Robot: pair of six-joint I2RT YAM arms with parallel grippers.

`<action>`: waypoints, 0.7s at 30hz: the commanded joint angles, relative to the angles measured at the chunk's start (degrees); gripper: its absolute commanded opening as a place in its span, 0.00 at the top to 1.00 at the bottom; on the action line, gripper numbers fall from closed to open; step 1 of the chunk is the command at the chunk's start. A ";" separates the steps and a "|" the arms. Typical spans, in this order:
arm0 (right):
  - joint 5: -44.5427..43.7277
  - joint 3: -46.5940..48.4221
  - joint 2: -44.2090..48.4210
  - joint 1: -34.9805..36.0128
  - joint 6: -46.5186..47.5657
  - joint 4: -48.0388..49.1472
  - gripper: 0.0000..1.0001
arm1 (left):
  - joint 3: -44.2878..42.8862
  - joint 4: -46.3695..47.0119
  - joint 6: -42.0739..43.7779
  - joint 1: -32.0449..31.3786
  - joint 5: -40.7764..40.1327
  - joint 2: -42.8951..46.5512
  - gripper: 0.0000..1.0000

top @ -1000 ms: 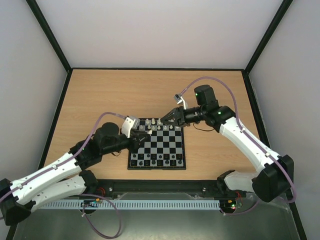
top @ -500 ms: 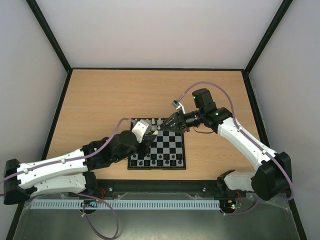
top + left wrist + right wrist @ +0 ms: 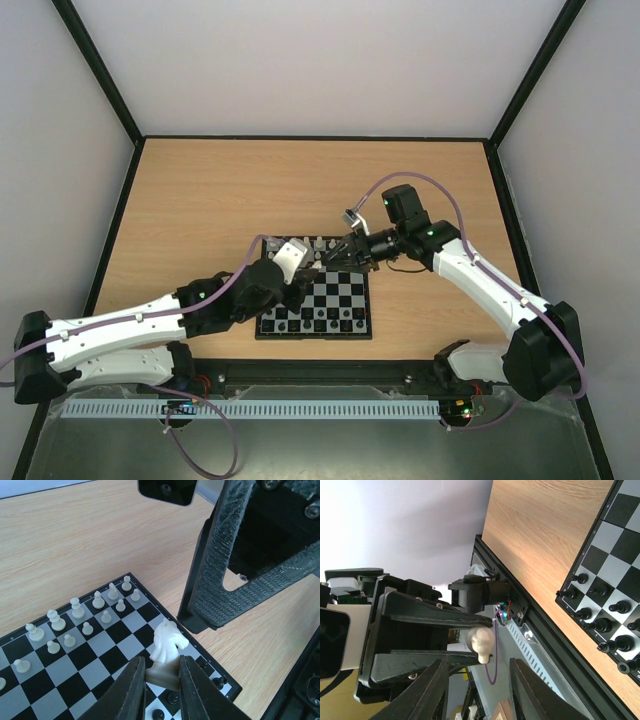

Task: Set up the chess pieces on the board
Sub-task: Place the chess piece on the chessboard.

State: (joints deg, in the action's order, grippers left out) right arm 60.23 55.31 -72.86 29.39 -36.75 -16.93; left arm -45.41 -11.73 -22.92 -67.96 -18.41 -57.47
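Wood table (image 3: 200, 200) w/ black edging, pale walls round it. Top view: board (image 3: 340, 300) sits centre-low in frame, white pieces (image 3: 318, 243) along its upper rows, black pieces (image 3: 320, 322) along its lower rows. L claw (image 3: 303, 272) comes in from lower left, over the board's upper-left part; R claw (image 3: 332, 257) comes in from the right, over the upper edge, the two tips near each other. L wrist view: L claw (image 3: 162, 669) at bottom centre, clamped on the base of a white knight (image 3: 167, 642), held upright above the board's right corner. White pieces (image 3: 75, 625) stand in two rows at mid-left; R claw fills the upper right, big and black, just beside the knight but not touching. R wrist view: R claw (image 3: 480, 690) at bottom, fingers (image 3: 432, 692) spread, nothing btwn them. The knight (image 3: 481, 642) shows centre-left, pinched at the L claw's tips. Board in the upper right corner, black pieces (image 3: 600, 625) lining its lower-left edge.
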 commanded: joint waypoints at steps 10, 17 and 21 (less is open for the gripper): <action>1.98 -1.03 -0.35 1.54 -1.34 1.92 0.68 | -1.70 3.93 1.21 -0.50 3.15 -0.52 0.84; 2.00 -1.20 -0.31 2.06 -1.83 2.84 0.79 | -1.71 4.45 1.34 -0.50 3.80 -1.06 0.84; 2.26 -1.51 -0.57 2.14 -2.23 3.62 0.81 | -1.55 4.90 1.31 -0.50 4.48 -1.09 0.84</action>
State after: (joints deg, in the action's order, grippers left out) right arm 60.47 54.61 -72.88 31.16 -38.04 -14.24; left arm -45.50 -9.21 -22.11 -67.99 -14.79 -58.28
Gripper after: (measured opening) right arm 0.207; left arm 0.169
